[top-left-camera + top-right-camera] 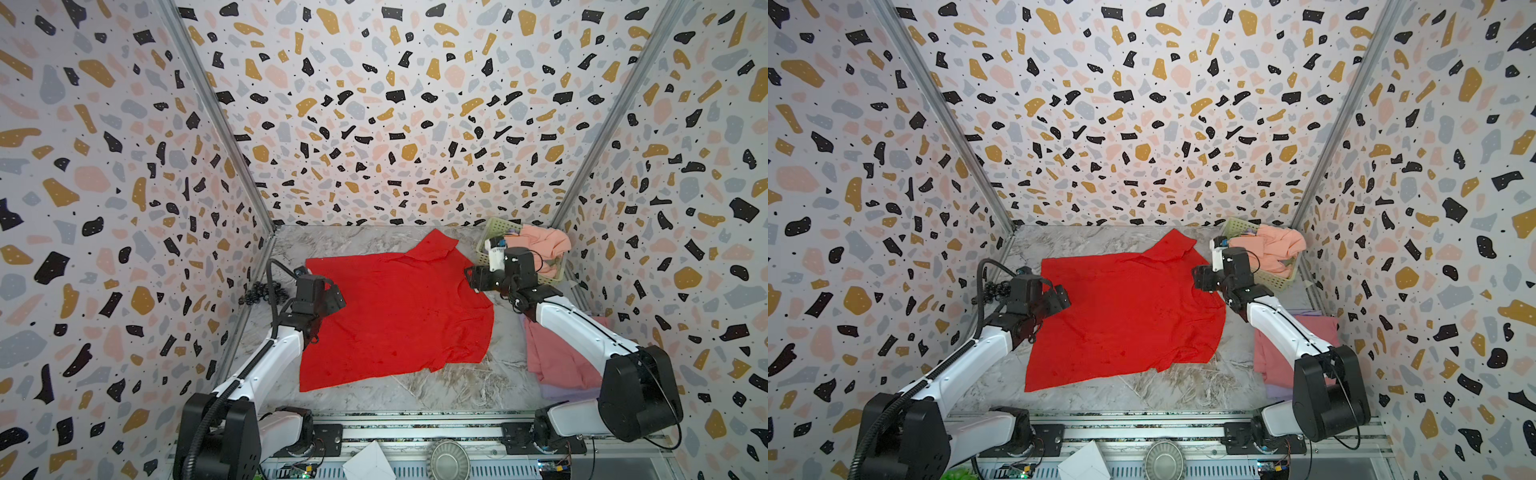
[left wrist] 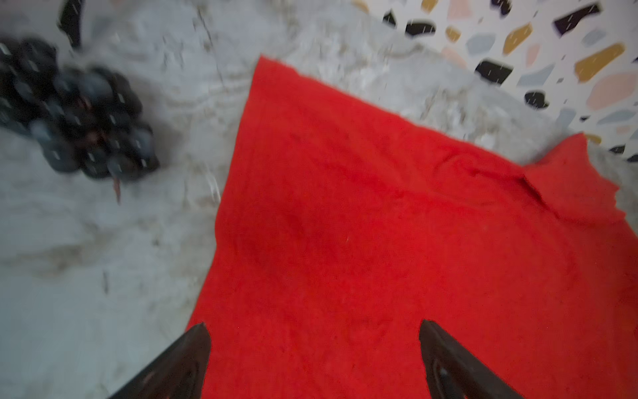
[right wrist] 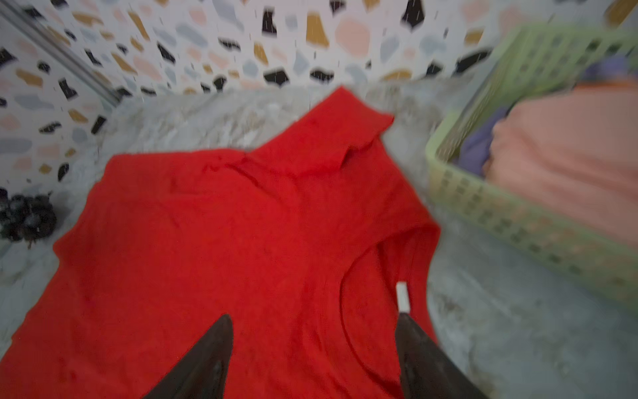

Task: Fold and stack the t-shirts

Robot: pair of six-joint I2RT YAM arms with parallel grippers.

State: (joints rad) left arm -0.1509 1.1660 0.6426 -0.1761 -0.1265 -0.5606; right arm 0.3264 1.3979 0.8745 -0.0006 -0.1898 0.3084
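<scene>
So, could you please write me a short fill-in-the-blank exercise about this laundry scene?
1. The bright red cotton t-shirt lies spread on the ____ tabletop.
2. The peach-orange t-shirt sits in the pale green plastic lattice ____.
3. Both the left gripper and the right gripper have their jaws ____.
4. The cluster of dark ____ lies by the left wall.

Missing words: marble; basket; open; grapes

A bunch of dark grapes (image 1: 263,292) lies on the marble desk (image 1: 440,386) by the left wall. A pale green lattice basket (image 1: 494,228) sits in the far right corner. Speckled terrazzo walls (image 1: 395,104) enclose the desk.
</scene>
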